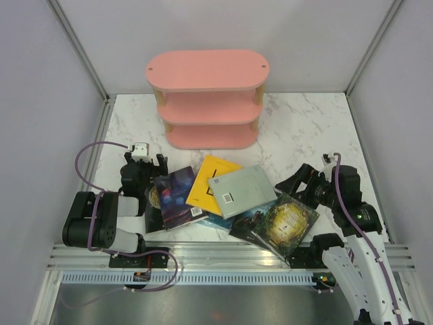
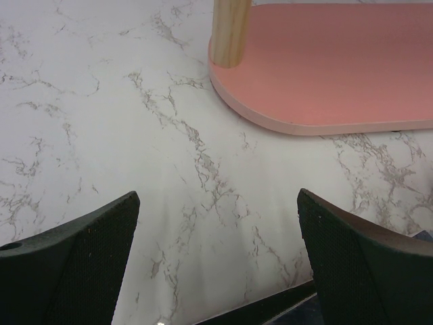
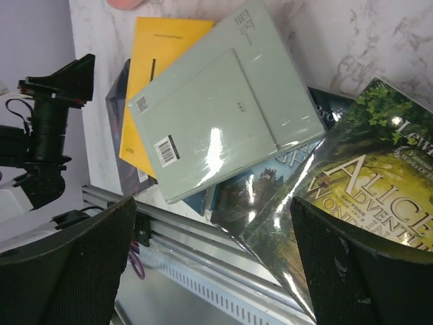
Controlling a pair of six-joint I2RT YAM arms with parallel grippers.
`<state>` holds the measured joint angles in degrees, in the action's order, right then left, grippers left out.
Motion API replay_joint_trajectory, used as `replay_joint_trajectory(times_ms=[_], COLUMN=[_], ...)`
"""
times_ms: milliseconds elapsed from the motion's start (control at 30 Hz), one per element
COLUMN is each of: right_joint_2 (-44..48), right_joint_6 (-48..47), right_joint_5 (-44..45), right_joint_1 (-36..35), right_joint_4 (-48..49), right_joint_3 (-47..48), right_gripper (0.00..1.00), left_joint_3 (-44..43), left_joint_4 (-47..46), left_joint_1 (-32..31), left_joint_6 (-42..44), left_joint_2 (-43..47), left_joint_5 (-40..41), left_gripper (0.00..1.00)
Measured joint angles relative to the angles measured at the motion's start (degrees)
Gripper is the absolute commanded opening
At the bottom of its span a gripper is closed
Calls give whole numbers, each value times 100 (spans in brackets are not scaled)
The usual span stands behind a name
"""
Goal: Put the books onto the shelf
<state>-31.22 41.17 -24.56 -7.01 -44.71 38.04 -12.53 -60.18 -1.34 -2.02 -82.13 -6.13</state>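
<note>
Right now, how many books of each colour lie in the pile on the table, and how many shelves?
Yellow paperback book: 1
Grey-green paperback book with barcode sticker: 1
Dark blue-purple paperback book: 1
Pale blue paperback book, mostly covered: 1
Dark paperback books with golden circular art: 2
Dark blue paperback book, partly covered: 1
Pink three-tier shelf: 1
Total: 8

The top external camera sits high behind the arm bases, tilted down toward 12 o'clock, and takes in the whole marble table (image 1: 304,128) with the pink shelf (image 1: 208,71) at 12. The left wrist camera rides low and close over the marble, facing the shelf's bottom board and a wooden post (image 2: 230,30) at 1 o'clock. The right wrist camera looks steeply down, close on the grey-green book (image 3: 223,108) and the Alice book (image 3: 365,196), with the left arm (image 3: 47,135) at 9. The top view shares both books.
</note>
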Motion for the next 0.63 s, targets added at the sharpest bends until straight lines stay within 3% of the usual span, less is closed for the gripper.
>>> replay_joint_trajectory(times_ms=[633], right_joint_2=[-339], right_joint_6=[-223], right_joint_5=[-39], right_joint_1=[0], right_joint_4=[-1165], right_joint_3=[155], right_gripper=[97], left_joint_3=[0], left_joint_4=[0], left_joint_1=[0], left_joint_6=[0], left_joint_2=[0], left_joint_5=[0], left_gripper=[100])
